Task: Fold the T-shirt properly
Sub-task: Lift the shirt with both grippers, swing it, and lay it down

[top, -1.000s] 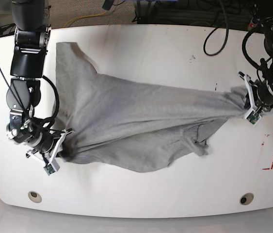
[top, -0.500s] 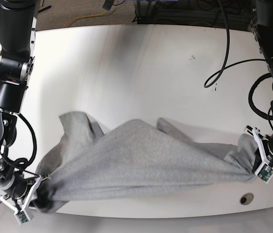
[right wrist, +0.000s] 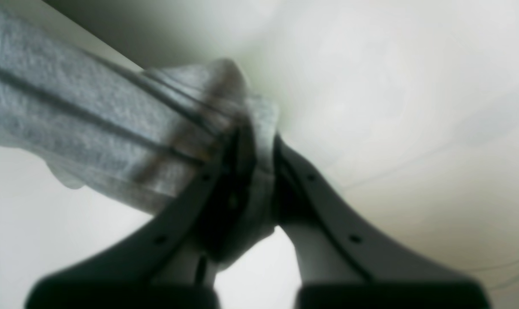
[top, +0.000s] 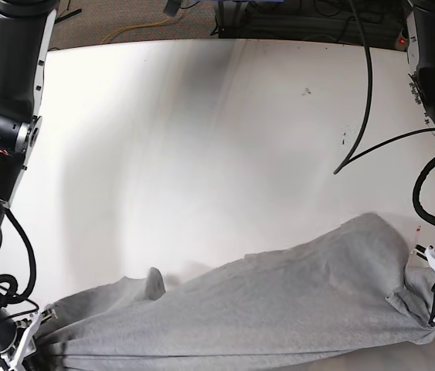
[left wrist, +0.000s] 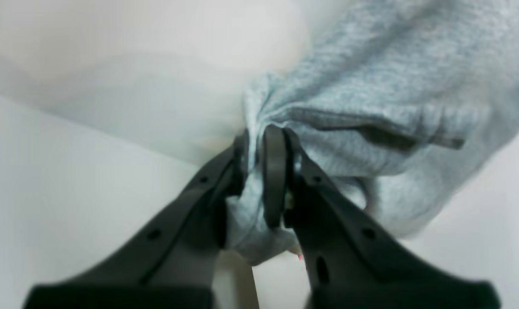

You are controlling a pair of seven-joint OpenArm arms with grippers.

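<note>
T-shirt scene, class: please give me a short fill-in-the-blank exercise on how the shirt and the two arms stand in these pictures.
1. The T-shirt is ____ in colour.
2. The shirt is held by ____ grippers at once.
3. The left gripper has its fingers ____ on a bunch of cloth.
4. In the base view the shirt stretches along the ____ edge of the white table.

Missing words: grey; two; shut; near
</note>
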